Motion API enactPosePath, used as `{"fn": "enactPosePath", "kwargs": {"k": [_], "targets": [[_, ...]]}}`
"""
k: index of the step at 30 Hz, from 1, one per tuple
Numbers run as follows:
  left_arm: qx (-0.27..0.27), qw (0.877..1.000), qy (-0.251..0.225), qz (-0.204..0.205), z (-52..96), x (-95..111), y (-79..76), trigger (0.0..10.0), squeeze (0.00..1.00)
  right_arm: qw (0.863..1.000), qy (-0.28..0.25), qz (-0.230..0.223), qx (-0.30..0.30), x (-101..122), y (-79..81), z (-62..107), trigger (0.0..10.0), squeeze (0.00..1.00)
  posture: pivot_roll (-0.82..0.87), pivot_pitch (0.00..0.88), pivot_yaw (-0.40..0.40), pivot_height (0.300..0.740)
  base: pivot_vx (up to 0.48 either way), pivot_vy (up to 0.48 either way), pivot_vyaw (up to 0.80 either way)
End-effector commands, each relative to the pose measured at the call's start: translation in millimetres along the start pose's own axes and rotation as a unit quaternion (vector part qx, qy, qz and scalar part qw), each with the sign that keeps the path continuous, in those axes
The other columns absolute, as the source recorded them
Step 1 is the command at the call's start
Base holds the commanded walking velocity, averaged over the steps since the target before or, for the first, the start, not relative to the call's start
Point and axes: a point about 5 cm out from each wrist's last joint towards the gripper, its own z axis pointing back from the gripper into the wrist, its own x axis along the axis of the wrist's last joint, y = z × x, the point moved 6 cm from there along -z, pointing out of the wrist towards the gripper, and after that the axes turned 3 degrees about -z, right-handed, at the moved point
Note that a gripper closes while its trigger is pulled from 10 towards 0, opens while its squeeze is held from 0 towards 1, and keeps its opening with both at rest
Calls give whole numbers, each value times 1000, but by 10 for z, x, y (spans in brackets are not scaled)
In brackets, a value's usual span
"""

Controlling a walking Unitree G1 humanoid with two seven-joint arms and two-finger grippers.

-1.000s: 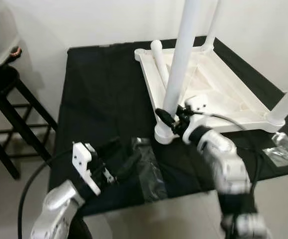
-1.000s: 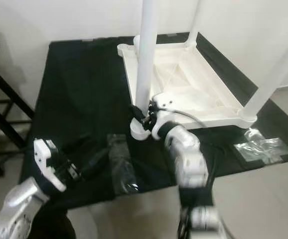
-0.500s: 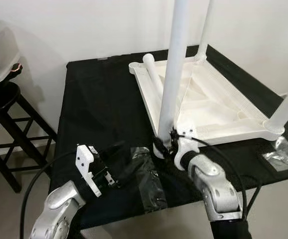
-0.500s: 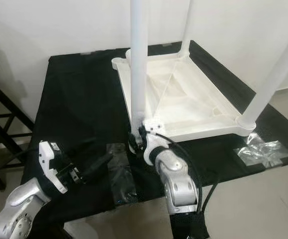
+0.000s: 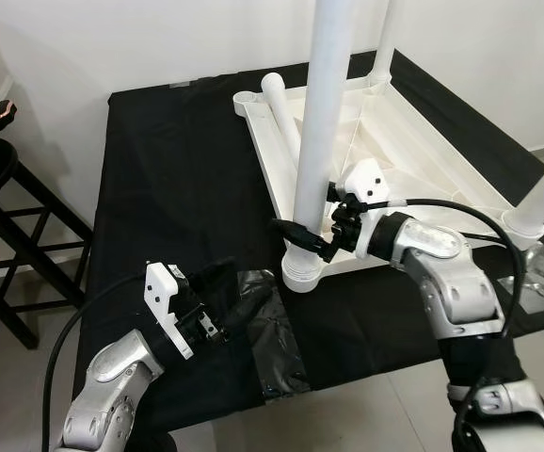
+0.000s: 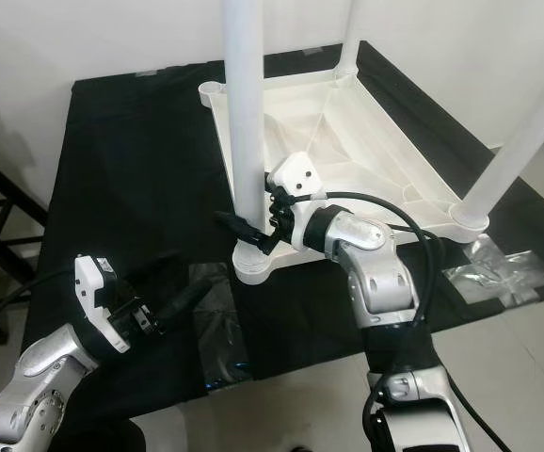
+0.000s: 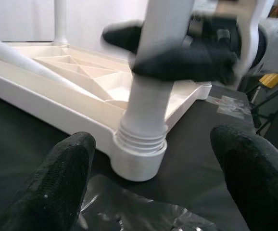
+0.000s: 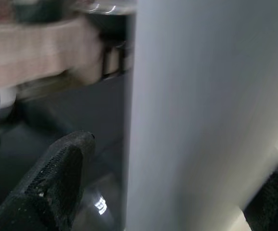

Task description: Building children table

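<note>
Your right gripper (image 5: 302, 235) stands open around the nearest upright leg (image 5: 321, 141) of the upturned white table (image 5: 413, 179) just above its socket, while your left gripper (image 5: 230, 306), fingers spread wide, hovers over the black cloth (image 5: 168, 188) short of that leg.

- A black cloth (image 5: 178, 188) covers the work surface.
- A dark wooden stool (image 5: 4, 202) stands at the far left, on a pale tiled floor (image 5: 8, 377).
- A crumpled clear plastic bag (image 5: 272, 330) lies on the cloth near its near edge.
- More clear plastic wrapping (image 6: 493, 268) lies at the right edge of the cloth.
- A plain white wall (image 5: 140, 38) rises at the far side.
</note>
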Motion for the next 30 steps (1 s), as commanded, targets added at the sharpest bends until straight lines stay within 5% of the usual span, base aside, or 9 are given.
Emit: {"fn": "enactPosePath", "kwargs": {"k": [1, 5, 6, 16, 23, 26, 27, 28, 30], "targets": [[6, 1000, 8, 7, 43, -53, -6, 10000, 0, 1000, 5, 7, 21, 4, -65, -7, 10000, 0, -46, 170, 19, 740, 0, 0, 0], [9, 1000, 7, 5, 44, -48, -15, 10000, 0, 1000, 11, -8, 16, -16, -214, 5, 8510, 0, -40, 171, 14, 740, 0, 0, 0], [10, 1000, 7, 4, 45, -46, -17, 10000, 0, 1000, 11, -10, 17, -24, -234, 13, 0, 0, -39, 172, 12, 740, 0, 0, 0], [10, 1000, 6, 3, 49, -42, -35, 10000, 0, 998, 6, -37, 41, -136, -245, 123, 0, 0, -55, 179, 4, 740, 0, 0, 0], [10, 1000, 8, 3, 57, -46, -45, 10000, 0, 999, 0, -43, -28, -239, -333, 224, 0, 0, -56, 182, 2, 740, 0, 0, 0], [11, 1000, 8, 3, 70, -40, -36, 10000, 0, 954, 0, -106, -279, -539, -443, 243, 0, 0, -66, 191, -13, 740, 0, 0, 0], [11, 1000, 8, 3, 70, -40, -36, 10000, 0, 954, 0, -106, -279, -539, -443, 243, 0, 0, -66, 191, -13, 740, 0, 0, 0], [12, 1000, 9, 3, 76, -33, -18, 10000, 0, 906, -6, -181, -382, -788, -62, 174, 0, 0, -74, 199, 4, 740, 0, 0, 0], [12, 1000, 9, 4, 78, -33, -11, 10000, 0, 905, -3, -205, -374, -852, 174, 89, 0, 0, -74, 197, 8, 740, 0, 0, 0]]}}
